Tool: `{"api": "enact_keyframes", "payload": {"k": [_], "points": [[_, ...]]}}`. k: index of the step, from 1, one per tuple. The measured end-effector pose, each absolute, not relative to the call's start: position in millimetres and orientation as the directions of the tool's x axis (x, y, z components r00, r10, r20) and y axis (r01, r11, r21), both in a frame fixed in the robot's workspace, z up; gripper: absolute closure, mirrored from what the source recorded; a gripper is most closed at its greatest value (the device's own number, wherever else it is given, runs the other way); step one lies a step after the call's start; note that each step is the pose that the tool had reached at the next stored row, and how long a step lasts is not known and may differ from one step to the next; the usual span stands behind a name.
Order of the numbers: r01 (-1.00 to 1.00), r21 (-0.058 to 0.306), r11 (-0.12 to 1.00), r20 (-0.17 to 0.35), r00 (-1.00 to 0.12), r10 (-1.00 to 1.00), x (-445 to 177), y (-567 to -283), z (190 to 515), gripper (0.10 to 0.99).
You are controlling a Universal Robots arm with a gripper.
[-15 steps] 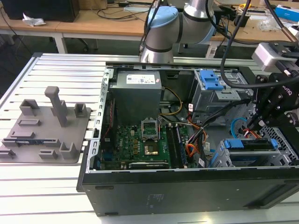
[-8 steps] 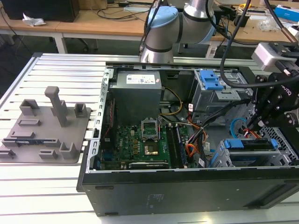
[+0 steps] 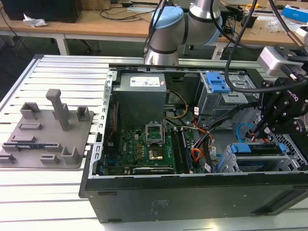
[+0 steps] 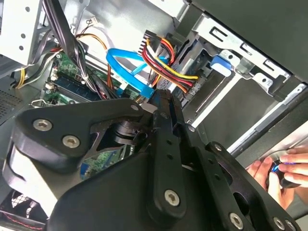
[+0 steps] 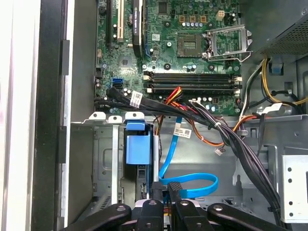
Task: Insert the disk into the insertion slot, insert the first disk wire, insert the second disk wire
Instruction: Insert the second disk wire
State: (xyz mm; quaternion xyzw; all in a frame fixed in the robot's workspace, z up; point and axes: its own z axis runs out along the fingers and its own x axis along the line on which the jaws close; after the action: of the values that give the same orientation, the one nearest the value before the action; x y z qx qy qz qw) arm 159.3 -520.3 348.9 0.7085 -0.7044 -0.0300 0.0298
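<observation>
Inside the open computer case (image 3: 192, 192), the gripper (image 5: 166, 199) pinches shut on the second disk wire (image 5: 192, 185) beside the disk (image 3: 257, 148), seated in the insertion slot (image 3: 231, 163). The second wrist view adds a person's hand (image 4: 288, 171).

Silver arm (image 3: 204, 12), light-blue joint caps; black tool (image 4: 166, 103), silver screws, black cables.

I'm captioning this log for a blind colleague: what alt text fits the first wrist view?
The gripper sits low inside an open computer case, at the plug end of the looping light-blue cable. Beside it the blue-framed disk stands in its grey metal cage, with the green motherboard beyond.
</observation>
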Motion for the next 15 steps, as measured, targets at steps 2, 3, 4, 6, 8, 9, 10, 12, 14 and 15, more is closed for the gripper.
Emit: {"api": "enact_keyframes", "payload": {"k": [2,3,4,6,8,9,10,12,14,15], "points": [[-0.996,0.085,-0.006,-0.001,0.006,-1.0,159,-521,349,0.925],[-0.996,0.085,-0.006,-0.001,0.006,-1.0,159,-522,349,0.925],[-0.996,0.085,-0.006,-0.001,0.006,-1.0,159,-523,349,0.925],[-0.996,0.085,-0.006,0.0,0.006,-1.0,159,-524,349,0.925],[-0.996,0.085,-0.006,-0.001,0.006,-1.0,159,-526,349,0.925],[-0.996,0.085,-0.006,0.0,0.006,-1.0,159,-527,349,0.925],[-0.996,0.085,-0.006,-0.001,0.006,-1.0,159,-528,349,0.925],[-0.996,0.085,-0.006,0.0,0.006,-1.0,159,-530,349,0.925],[-0.996,0.085,-0.006,-0.001,0.006,-1.0,159,-531,349,0.925],[-0.996,0.085,-0.006,-0.001,0.006,-1.0,159,-531,349,0.925]]}}
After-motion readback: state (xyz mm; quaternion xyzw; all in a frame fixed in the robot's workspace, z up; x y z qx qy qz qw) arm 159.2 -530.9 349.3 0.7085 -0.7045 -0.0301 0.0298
